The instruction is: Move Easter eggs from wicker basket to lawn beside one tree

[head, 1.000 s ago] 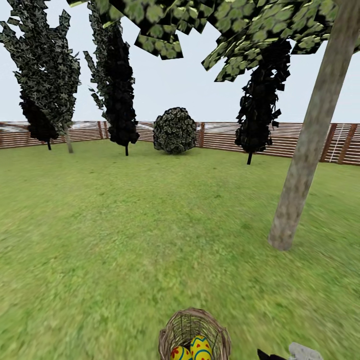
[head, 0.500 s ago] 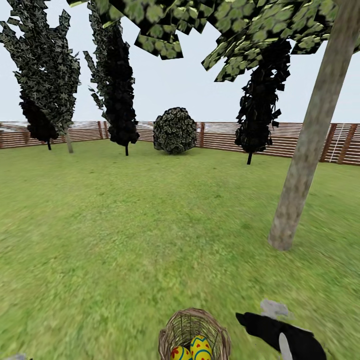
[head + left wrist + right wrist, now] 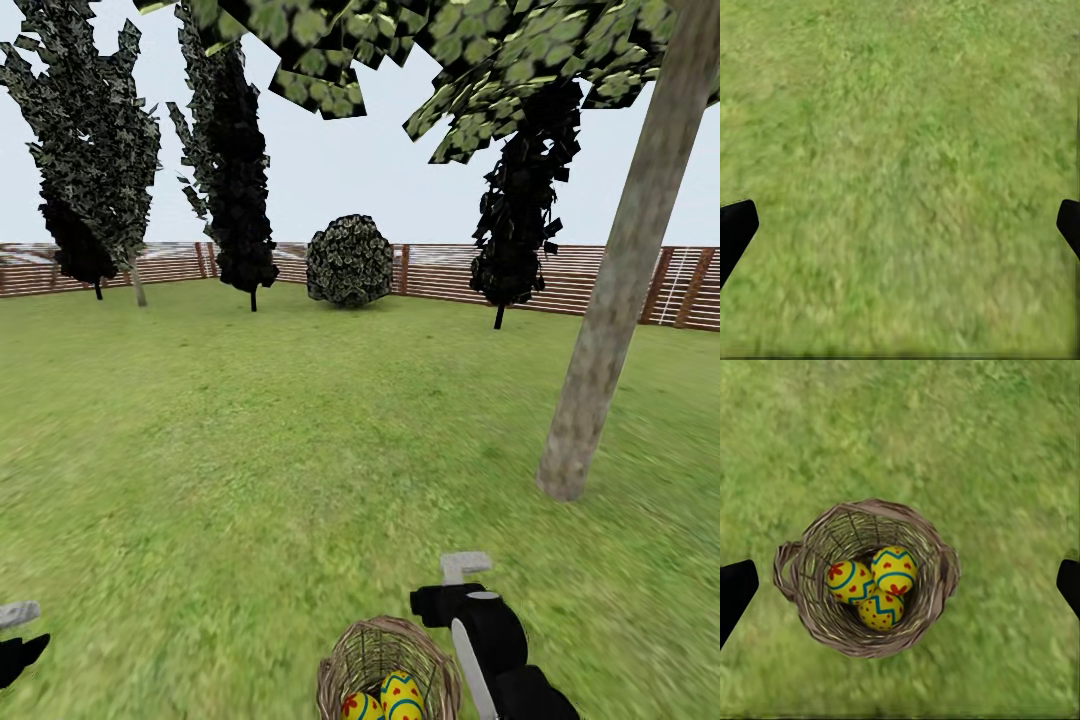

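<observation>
Your right gripper [image 3: 900,585] hangs directly above the wicker basket [image 3: 862,577], its two dark fingertips [image 3: 735,589] spread wide — one out past each side of the basket's rim, neither touching it. Down inside sit the three Easter eggs [image 3: 877,581], bunched together and touching, all well below your fingers. In the head view the right arm [image 3: 480,630] reaches in just beside the basket's right rim, with two of the eggs visible at the bottom edge. The basket rests on the lawn [image 3: 300,450], and the tree [image 3: 610,300] with the pale trunk stands ahead and to the right, well apart from the basket. Your left gripper [image 3: 900,229] is also spread open — it looks down on bare grass, off at your far left in the head view.
</observation>
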{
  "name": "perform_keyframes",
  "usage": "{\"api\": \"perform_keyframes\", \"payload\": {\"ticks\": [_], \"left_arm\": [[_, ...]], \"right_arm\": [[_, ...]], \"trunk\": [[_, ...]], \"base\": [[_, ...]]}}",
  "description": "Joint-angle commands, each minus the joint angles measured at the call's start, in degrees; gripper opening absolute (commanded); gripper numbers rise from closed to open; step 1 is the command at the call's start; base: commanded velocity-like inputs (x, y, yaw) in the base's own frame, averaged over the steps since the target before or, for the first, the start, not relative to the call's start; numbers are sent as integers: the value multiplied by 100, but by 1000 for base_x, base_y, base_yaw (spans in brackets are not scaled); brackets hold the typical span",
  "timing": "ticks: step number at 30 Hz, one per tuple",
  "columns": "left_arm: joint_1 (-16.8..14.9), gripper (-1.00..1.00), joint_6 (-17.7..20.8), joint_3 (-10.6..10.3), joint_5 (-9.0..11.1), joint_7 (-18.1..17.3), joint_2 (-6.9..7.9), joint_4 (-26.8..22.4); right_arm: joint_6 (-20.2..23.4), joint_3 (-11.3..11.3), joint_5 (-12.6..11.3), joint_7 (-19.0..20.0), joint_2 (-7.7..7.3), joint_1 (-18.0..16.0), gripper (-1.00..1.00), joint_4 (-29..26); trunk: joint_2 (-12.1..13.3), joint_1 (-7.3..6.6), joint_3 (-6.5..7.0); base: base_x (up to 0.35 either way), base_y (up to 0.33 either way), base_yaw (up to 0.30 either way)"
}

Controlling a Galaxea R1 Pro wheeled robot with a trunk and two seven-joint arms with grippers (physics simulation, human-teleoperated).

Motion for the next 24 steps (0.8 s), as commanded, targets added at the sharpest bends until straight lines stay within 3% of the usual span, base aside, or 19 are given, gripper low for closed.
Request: {"api": "perform_keyframes", "payload": {"ticks": [1,3,8,10,17,24], "left_arm": [[-40,100,113,4,47,10,7,-20],[-147,100,286,-4,45,42,6,-111],[-365,100,625,-28,45,245,-12,-246],[-555,100,836,-170,46,466,-23,-275],[-697,100,961,-592,46,632,-31,-286],[-717,100,968,-729,46,648,-32,-286]], "right_arm": [[25,22,-45,-49,3,-53,100,148],[21,50,-100,-87,7,-162,100,521],[23,57,-134,-119,-2,-244,100,825],[22,57,-146,-122,-5,-261,100,882],[20,42,-157,-117,-2,-272,100,863],[17,32,-159,-112,1,-273,100,856]], "trunk": [[-4,2,-1],[-4,2,-1],[-4,2,-1],[-4,2,-1],[-4,2,-1],[-204,112,-91]], "base": [[0,0,0],[0,0,0],[0,0,0],[0,0,0],[0,0,0],[0,0,0]]}}
